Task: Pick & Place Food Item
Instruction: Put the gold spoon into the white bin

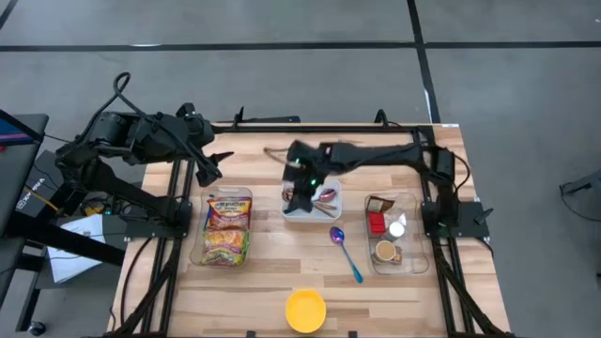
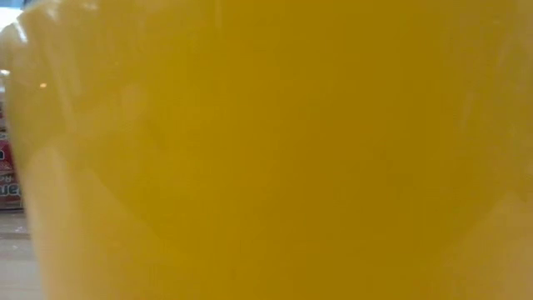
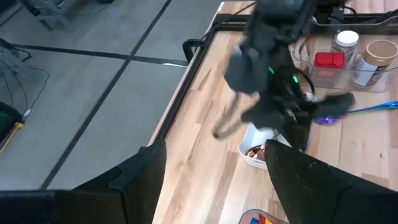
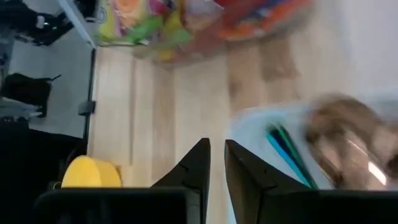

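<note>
Counter [image 1: 272,282] of pale wood carries everything: a noodle packet [image 1: 225,228] on its left side, a clear bin of jars [image 1: 394,235] on the right, a white tray [image 1: 315,208] of spoons and other utensils in the middle, a yellow bowl [image 1: 305,310] at the near edge, then a purple-and-blue spoon [image 1: 344,250]. The right pincer [image 1: 299,195] hangs over the tray's left edge, fingers pressed almost together and holding nothing visible; in its wrist view the utensils lie just beside the fingertips [image 4: 199,165], not between them. Doing this step well probably means spreading the fingers first, centring over the food item, then lowering straight. The left pincer [image 1: 208,161] waits spread over the counter's far-left corner.
</note>
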### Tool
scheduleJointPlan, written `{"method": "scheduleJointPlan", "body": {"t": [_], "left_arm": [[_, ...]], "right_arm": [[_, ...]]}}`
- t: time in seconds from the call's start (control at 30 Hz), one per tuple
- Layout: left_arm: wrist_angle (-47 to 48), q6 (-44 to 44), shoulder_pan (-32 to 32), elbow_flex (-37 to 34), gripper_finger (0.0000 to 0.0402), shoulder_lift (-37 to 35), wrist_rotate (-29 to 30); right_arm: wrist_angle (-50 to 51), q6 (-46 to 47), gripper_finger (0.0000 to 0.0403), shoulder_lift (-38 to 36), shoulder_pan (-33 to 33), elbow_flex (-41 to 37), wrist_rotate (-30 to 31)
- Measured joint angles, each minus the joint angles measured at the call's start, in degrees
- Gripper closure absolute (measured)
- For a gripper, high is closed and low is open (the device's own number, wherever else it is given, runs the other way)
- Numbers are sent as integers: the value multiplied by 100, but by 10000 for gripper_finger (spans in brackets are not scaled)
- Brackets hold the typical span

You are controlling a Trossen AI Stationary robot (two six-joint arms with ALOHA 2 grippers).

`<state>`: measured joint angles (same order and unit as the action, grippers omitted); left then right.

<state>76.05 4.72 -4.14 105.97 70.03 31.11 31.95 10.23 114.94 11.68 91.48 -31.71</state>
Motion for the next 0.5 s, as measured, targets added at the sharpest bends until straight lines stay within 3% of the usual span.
{"method": "scheduleJointPlan", "body": {"t": [0.23, 0.5], "left_arm": [[-3, 57, -2, 0, 137, -26, 2], [-4, 71, -2, 0, 137, -23, 4]], "right_arm": [[-85, -64, 360, 164, -113, -7, 781], [-158, -30, 369, 406, -2, -13, 633]]}}
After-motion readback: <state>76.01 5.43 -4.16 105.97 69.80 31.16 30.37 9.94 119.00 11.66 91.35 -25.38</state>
